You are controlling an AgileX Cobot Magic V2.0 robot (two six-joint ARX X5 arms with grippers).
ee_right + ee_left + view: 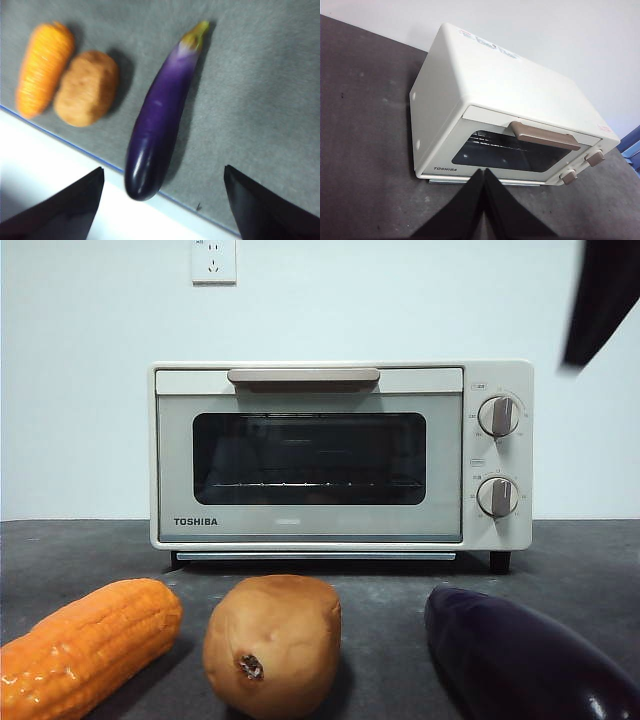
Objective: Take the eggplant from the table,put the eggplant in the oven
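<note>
The dark purple eggplant (525,660) lies on the grey table (590,560) at the front right; in the right wrist view the eggplant (160,112) lies lengthwise, its blunt end over the table's edge. My right gripper (162,200) hangs open above it, jaws wide apart, not touching; its black tip (600,300) shows at the top right of the front view. The cream Toshiba oven (340,455) stands at the back with its door closed. My left gripper (484,172) is shut, empty, in front of the oven (510,115) and above the table.
An orange corn cob (85,645) and a brown potato (272,645) lie left of the eggplant at the table's front; the corn cob (44,67) and potato (87,87) also show beside it from the right wrist. A wall socket (214,260) is behind the oven.
</note>
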